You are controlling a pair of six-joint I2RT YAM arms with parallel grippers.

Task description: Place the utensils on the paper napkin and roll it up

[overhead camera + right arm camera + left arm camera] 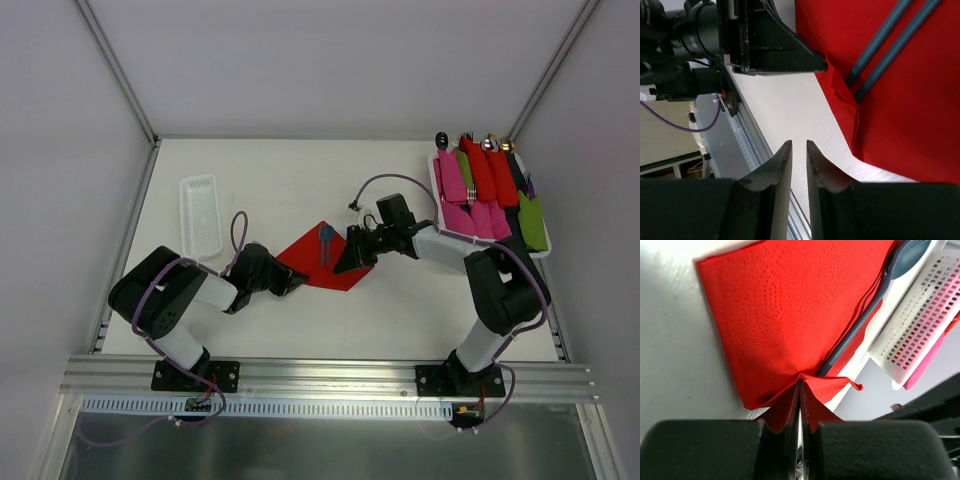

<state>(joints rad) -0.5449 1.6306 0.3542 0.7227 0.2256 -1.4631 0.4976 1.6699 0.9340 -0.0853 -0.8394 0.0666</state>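
Observation:
The red paper napkin (335, 270) lies as a diamond on the table between the two arms. Two blue-grey utensils (326, 242) rest on it side by side; their handles (887, 30) run across the red paper (910, 100). My left gripper (298, 281) is shut on the napkin's near-left corner, and the pinched paper (790, 315) puckers up at the jaws (800, 390), beside a utensil handle (865, 315). My right gripper (346, 264) hovers at the napkin's right edge. Its fingers (799, 147) stand a narrow gap apart over the napkin with nothing between them.
A white basket (437, 190) at the back right holds pink, red and green rolled bundles and spare utensils. An empty clear tray (200, 213) stands at the back left. An aluminium rail (320, 375) runs along the near edge.

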